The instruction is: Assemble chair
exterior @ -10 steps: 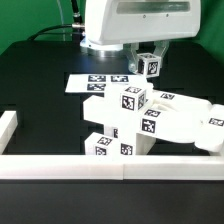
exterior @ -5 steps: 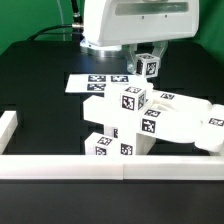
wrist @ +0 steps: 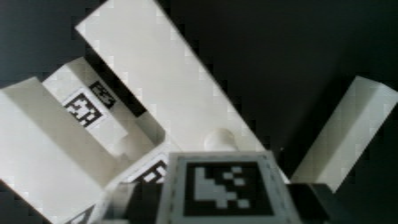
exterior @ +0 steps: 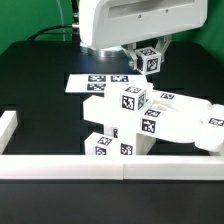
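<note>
Since the earlier frame, my arm and the part it carries have risen slightly in the exterior view; nothing on the table has shifted. My gripper (exterior: 147,52) is partly open, jaws clamped on a small matte-white plastic chair block with a black-and-white tag (exterior: 149,60), held in the air above the table. The partly joined chunky white chair assembly (exterior: 150,125) lies below, near the long low white border rail (exterior: 110,166). I judge the step in hand to be carrying this piece for fitting. Next, I must align it over its joint on the assembly and lower it squarely; which joint, I cannot tell.
</note>
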Robot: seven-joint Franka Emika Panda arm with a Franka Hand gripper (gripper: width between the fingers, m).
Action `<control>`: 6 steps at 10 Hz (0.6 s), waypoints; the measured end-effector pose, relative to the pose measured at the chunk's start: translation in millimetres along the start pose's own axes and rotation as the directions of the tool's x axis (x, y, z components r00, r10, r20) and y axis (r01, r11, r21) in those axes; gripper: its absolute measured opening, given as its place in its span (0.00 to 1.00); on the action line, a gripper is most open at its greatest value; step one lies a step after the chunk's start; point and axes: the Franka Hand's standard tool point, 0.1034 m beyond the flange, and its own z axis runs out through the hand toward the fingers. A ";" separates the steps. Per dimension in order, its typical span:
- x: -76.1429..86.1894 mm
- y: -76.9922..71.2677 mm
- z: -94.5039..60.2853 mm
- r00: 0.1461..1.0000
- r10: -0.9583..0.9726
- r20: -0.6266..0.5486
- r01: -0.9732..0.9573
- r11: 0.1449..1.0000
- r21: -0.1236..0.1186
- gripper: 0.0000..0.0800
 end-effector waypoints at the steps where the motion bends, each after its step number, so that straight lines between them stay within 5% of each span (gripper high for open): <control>1: -0.3 0.7 0.0 1.000 0.002 0.000 -0.002 1.000 0.000 0.34; 6: -2.1 5.9 8.7 1.000 0.018 -0.007 -0.018 1.000 -0.005 0.34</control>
